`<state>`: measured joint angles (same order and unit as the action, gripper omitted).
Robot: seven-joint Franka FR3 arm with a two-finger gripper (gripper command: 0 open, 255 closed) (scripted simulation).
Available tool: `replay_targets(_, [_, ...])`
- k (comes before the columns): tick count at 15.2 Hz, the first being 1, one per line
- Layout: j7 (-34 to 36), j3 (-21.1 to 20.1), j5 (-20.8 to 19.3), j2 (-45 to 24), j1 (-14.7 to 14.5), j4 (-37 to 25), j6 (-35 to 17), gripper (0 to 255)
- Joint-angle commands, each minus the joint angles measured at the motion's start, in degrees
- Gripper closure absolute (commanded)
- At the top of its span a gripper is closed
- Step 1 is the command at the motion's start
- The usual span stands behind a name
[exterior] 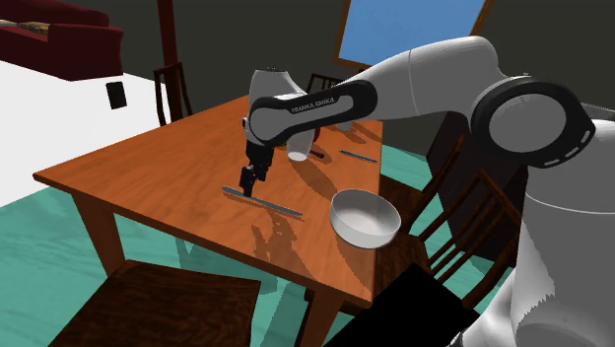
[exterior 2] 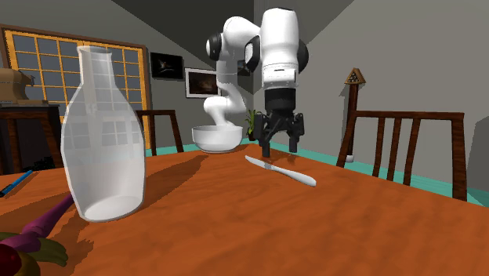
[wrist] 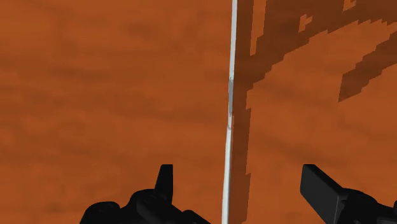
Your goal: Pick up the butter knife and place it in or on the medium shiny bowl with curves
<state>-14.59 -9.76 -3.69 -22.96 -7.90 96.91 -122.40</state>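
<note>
From the shoulder view, the near right is taken up by the white arm [exterior: 463, 79]. Its forearm crosses in front of a clear glass bottle [exterior: 264, 89], leaving just the lower part in sight. At the lower left a dark chair seat [exterior: 168, 306] is cut by the bottom edge. In the second exterior view the bottle [exterior 2: 102, 137] stands nearest the camera. Beside it a blue pen [exterior 2: 16, 184] is cut by the left edge. A purple-and-green thing [exterior 2: 31, 239] in the corner is too cropped to name.

The butter knife [exterior: 261, 202] lies flat near the middle of the wooden worktop [exterior: 148, 173], well apart from the bottle. Its long axis runs roughly along the worktop's near edge in the shoulder view. In the second exterior view the knife [exterior 2: 278, 170] shows a rounded nearer end and a farther end that tapers toward the bowl [exterior 2: 217, 141]. I cannot tell which end is the handle.

The end effector [exterior: 246, 187] hangs just above the knife, over its part toward the shoulder view's left, and is spread wide [exterior 2: 280, 146]. In the wrist view the knife [wrist: 229, 108] runs between the fingers [wrist: 164, 184], crosswise to the gap and touching neither. Both its ends are cut off there. Whether the fingertips reach the wood is unclear.

The white bowl [exterior: 347, 229] sits close to the worktop's near edge toward the shoulder view's right, with bare wood between it and the knife. Wooden chairs [exterior: 448, 232] crowd that side. A dark red sofa [exterior: 59, 34] lies far off.
</note>
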Motion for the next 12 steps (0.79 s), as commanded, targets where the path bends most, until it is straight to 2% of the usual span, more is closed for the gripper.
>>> replay_targets(1, [0.1,0.1,-0.2,-0.9,-0.1,0.3,-1.2,0])
replay_targets(4, [0.2,0.2,-0.4,-1.8,-0.2,1.0,-2.8,0])
replay_targets(11, [0.2,0.2,-0.4,-1.8,-0.2,1.0,-2.8,0])
replay_targets(12, [0.2,0.2,-0.4,-1.8,-0.2,1.0,-2.8,255])
